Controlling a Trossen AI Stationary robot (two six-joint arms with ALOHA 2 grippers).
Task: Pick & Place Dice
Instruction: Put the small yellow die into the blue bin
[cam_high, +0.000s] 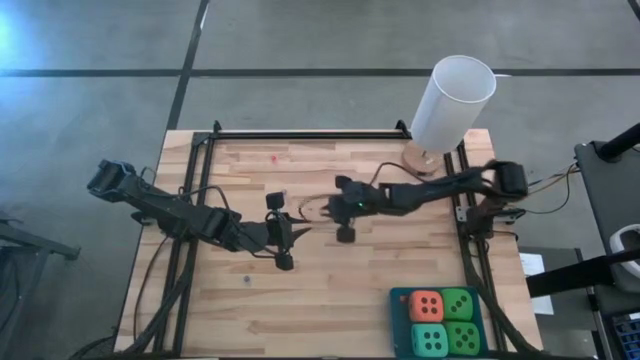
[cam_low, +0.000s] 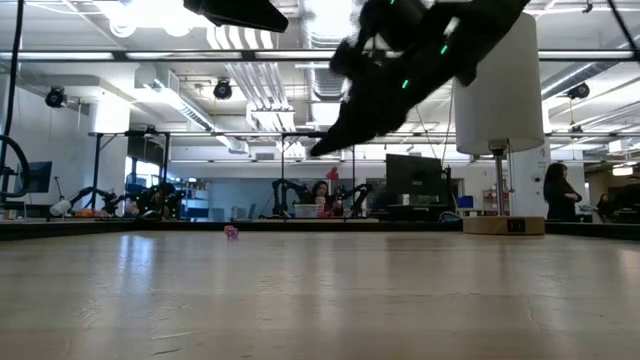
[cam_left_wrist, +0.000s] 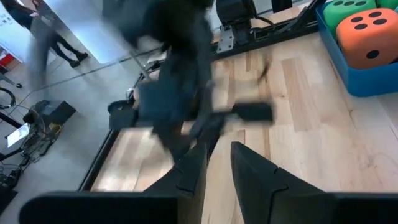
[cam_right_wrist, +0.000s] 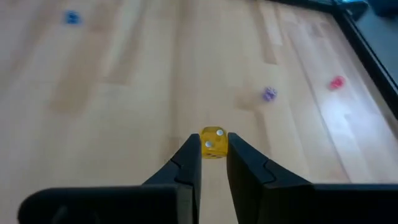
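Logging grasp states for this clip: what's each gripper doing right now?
Left gripper: slightly open, empty.
Right gripper: shut on the small yellow die.

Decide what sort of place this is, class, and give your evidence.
Probably a robotics lab: beyond the wooden table, the low view shows more robot arms on benches, a monitor, people at workstations and industrial ceiling lighting.

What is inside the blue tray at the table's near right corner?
The blue tray holds four foam dice: orange-red, green, turquoise, green. They nearly fill it; its floor shows only in a strip along the left side.
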